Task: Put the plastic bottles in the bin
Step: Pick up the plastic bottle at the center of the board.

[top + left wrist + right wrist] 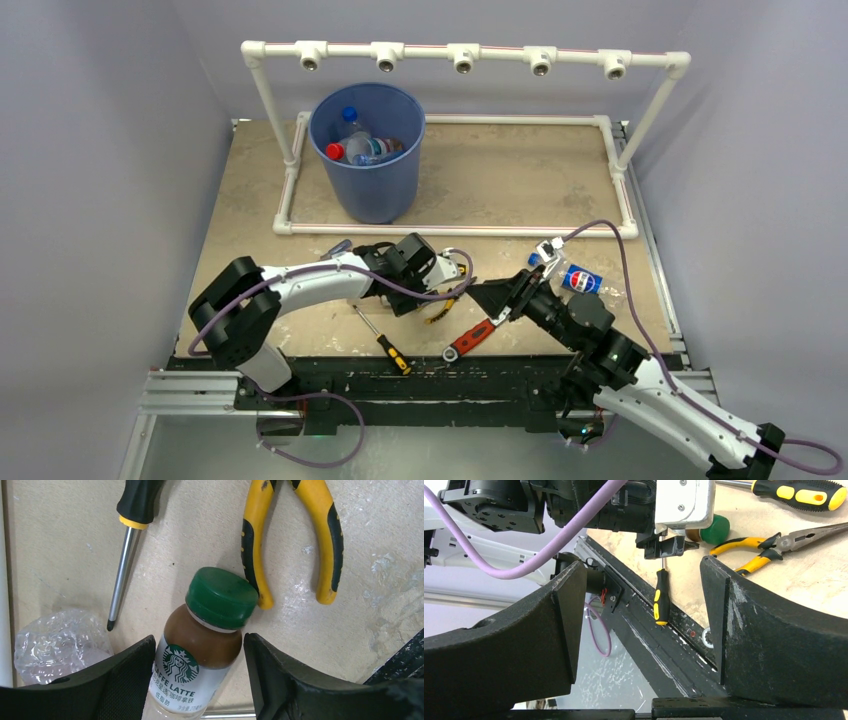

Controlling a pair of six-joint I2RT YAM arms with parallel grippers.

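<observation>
1. Your left claw [199,645] was closing on the green-capped latte bottle [210,630], which lay on the bench [60,530] beside the yellow pliers [325,540]
2. Your right claw [644,595] stood open and empty near the bench's near edge
3. The blue bin [370,190] stood at the back, left of centre, with bottles [358,145] inside; a Pepsi bottle [578,280] lay right of your right claw

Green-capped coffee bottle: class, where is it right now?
In the left wrist view the coffee bottle lies on the table between the fingers of the left gripper, its cap next to the yellow pliers, with the screwdriver to its left.
</observation>
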